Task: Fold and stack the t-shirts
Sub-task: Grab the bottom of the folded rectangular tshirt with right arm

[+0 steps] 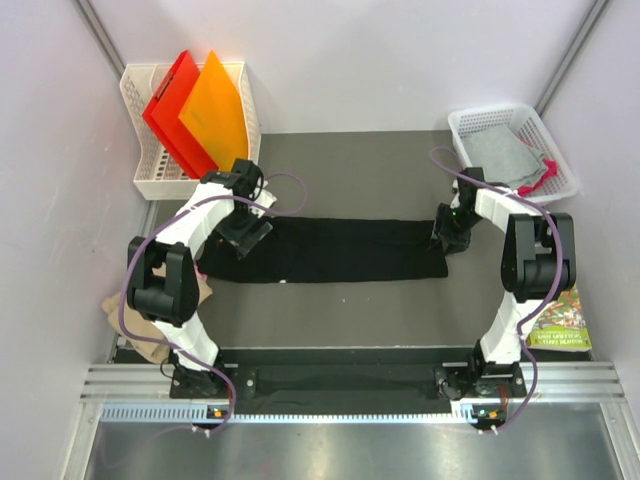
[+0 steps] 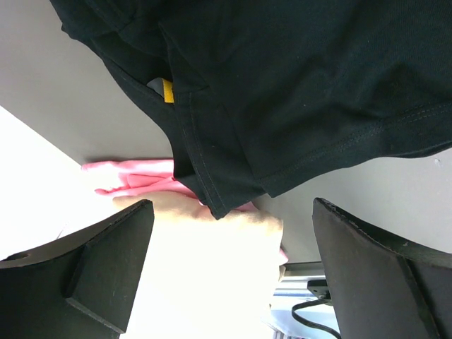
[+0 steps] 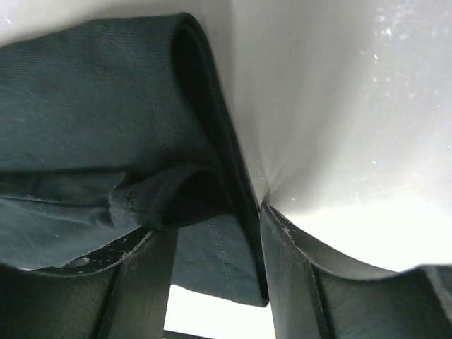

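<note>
A black t-shirt lies folded into a long strip across the middle of the table. My left gripper hovers over its left end, wide open and empty; in the left wrist view the gripper looks down past the shirt's hem. My right gripper is low at the strip's right end. Its jaws stand partly open astride the shirt's folded edge, the right finger touching the fold. A tan t-shirt and a pink one lie bunched at the table's left edge.
A white basket at the back left holds a red folder and an orange folder. Another white basket at the back right holds grey cloth and something pink. A picture book lies at the right edge.
</note>
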{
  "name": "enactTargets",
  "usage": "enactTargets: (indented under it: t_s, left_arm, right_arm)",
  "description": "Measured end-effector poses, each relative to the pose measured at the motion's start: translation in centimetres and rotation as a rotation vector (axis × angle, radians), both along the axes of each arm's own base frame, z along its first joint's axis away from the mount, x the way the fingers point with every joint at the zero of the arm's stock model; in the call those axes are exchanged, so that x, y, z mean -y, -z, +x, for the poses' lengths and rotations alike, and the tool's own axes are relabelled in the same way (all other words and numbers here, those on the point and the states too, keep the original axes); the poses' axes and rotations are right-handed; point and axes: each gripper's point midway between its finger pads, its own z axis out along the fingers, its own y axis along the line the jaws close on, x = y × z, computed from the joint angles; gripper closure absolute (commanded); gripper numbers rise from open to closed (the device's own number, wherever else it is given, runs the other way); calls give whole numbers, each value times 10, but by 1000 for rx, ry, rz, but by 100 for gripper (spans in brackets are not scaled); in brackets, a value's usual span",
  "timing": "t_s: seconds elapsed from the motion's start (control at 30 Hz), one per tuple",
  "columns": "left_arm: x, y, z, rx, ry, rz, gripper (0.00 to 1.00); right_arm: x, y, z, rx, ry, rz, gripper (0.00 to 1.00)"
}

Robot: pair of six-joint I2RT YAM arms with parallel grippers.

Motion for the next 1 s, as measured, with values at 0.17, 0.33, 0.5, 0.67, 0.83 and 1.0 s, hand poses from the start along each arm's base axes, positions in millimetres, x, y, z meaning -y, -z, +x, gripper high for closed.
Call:
enactTargets:
  t_s: [0.17,0.33,0.5,0.67,0.83,1.0]
  left_arm:
    - [-1,-1,-1,-1,0,3,1]
    - [-1,-2,-1,1,-1,3,1]
    - [-1,-2,-1,-1,-1,4,1]
    - [-2,-2,-1,1,3,12,1]
    - [-3,-2,0,-1,13,18,1]
    - [-4,-3,0,-3,24,20,1]
  right_arm:
    - [-6,1,3,14,3,39,57]
    - [-17,1,6,29,11,95,81]
    - [-21,4,5,32,18,105,100]
    - [-15,2,3,31,29,81,100]
    - [12,-15,-5,32,81,29,100]
    - [60,-41,-11,74,198,-31,100]
